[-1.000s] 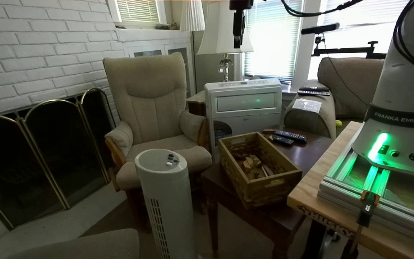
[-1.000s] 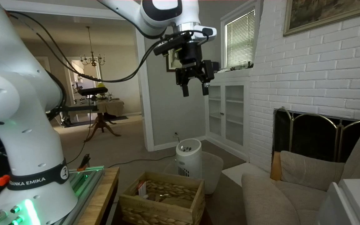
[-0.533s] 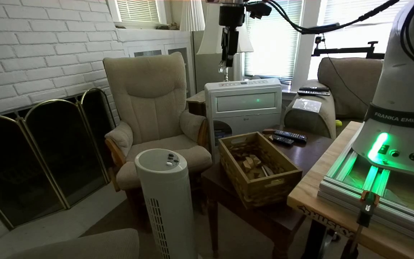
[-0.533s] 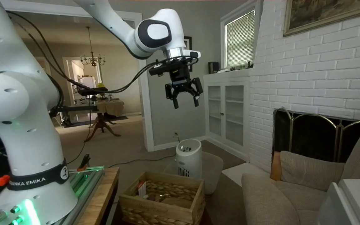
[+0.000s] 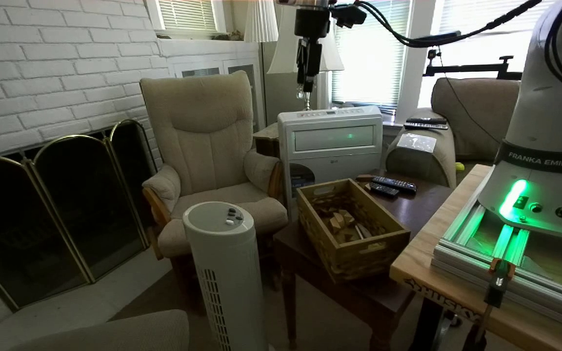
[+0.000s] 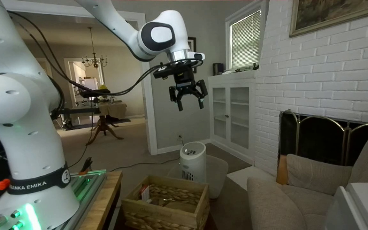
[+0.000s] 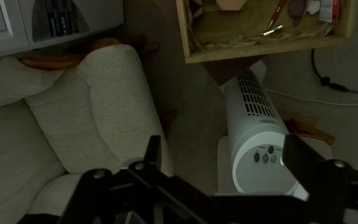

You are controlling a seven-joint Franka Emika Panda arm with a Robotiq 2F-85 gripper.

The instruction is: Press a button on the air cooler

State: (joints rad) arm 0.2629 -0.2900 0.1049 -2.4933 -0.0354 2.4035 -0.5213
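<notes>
The air cooler is a tall white tower standing upright, seen in both exterior views [image 5: 232, 278] [image 6: 195, 167]. Its round grey top face [image 7: 264, 177] shows in the wrist view with several oval buttons [image 7: 265, 158] near one edge. The buttons also show small in an exterior view [image 5: 232, 216]. My gripper [image 6: 190, 106] is open and empty, pointing down, high above the air cooler's top and well apart from it. In the wrist view the fingers [image 7: 222, 146] are wide apart, and the right finger covers part of the top's edge. The gripper also shows in an exterior view [image 5: 306, 87].
A wooden crate [image 5: 371, 258] with small items sits on a dark side table [image 5: 425, 204] beside remotes [image 5: 393, 185]. A boxy white unit [image 5: 332, 163] and a beige armchair [image 5: 203, 151] stand nearby. A lamp [image 5: 286, 53] is behind the gripper in an exterior view.
My arm has lowered, and the gripper has moved down and a little to the left in both exterior views. Over the last half second it has barely moved. The gripper has stayed open.
</notes>
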